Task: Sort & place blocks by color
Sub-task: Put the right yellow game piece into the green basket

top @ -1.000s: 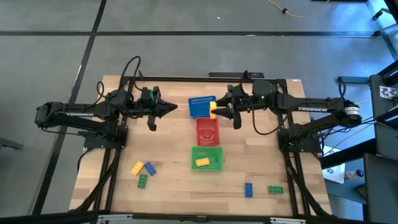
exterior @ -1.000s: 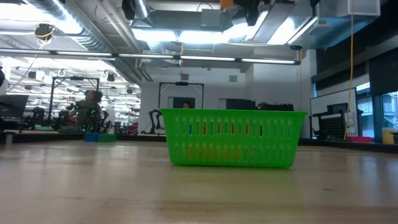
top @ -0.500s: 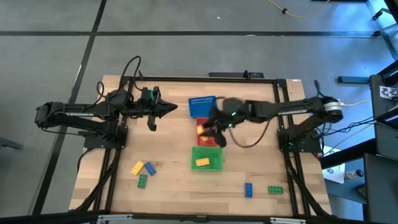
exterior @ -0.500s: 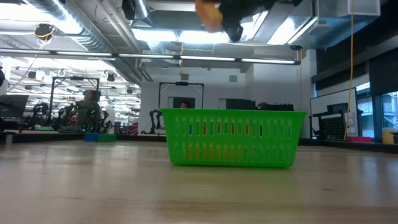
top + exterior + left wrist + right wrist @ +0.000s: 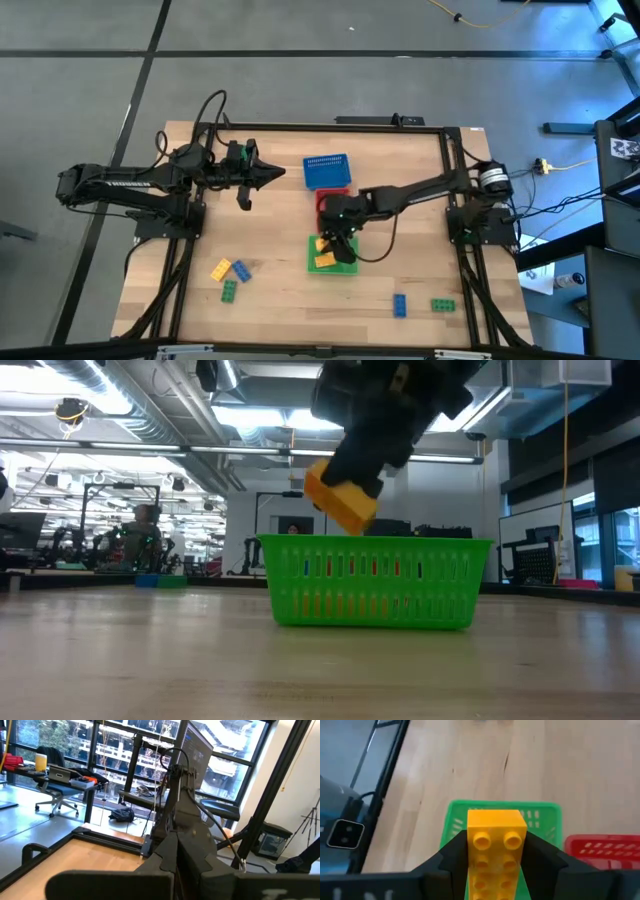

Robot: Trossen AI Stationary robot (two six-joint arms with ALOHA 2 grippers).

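Starting at 9 o'clock on the table (image 5: 270, 310): the left gripper (image 5: 277, 174) hangs over the wood, pinched shut with nothing in it, just parked there. Down around 7 o'clock there's a little cluster of loose bricks, a yellow brick (image 5: 220, 269) touching a blue brick (image 5: 240, 270), with a green brick (image 5: 230, 290) just below them. Dead center are three baskets in a row: blue basket (image 5: 326, 171) toward 12, red basket (image 5: 322, 199) in the middle, green basket (image 5: 349, 263) toward 6. The right gripper (image 5: 330, 243) hovers over the green basket, clamped on a yellow block (image 5: 496, 845) that's tilted, just above the rim. Another yellow block (image 5: 324, 261) already sits inside that basket. Over at 5 o'clock, a second blue brick (image 5: 400, 305) and a second green brick (image 5: 443, 305) lie near each other.
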